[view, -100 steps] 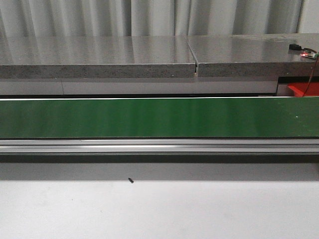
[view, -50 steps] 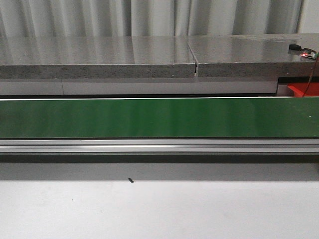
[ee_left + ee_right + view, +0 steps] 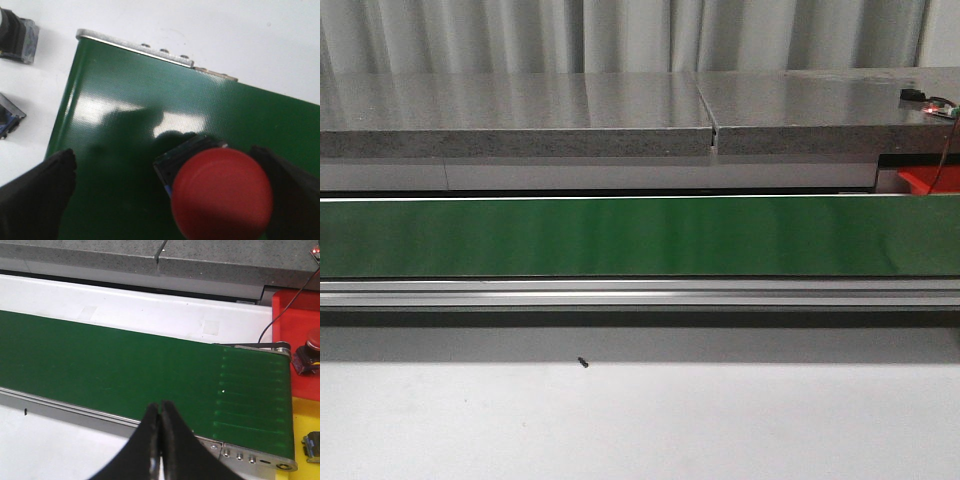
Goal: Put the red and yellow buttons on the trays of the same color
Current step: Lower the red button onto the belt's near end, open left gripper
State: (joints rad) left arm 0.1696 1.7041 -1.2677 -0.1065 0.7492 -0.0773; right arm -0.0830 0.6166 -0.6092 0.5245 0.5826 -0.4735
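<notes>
Green conveyor belting (image 3: 640, 237) runs across the front view, with a grey stone-topped counter (image 3: 520, 115) behind it and white tabletop (image 3: 640, 420) in front. In the left wrist view the left gripper (image 3: 167, 187) has its black jaws spread wide, a red dome-capped push button (image 3: 220, 192) standing on the belt between them, not visibly clamped. In the right wrist view the right gripper (image 3: 160, 440) hovers over the belt's near edge, its fingers pressed together on nothing. Beyond the belt's end a second red button (image 3: 309, 354) rests on the red tray (image 3: 295, 330), beside the yellow tray (image 3: 305, 415)
</notes>
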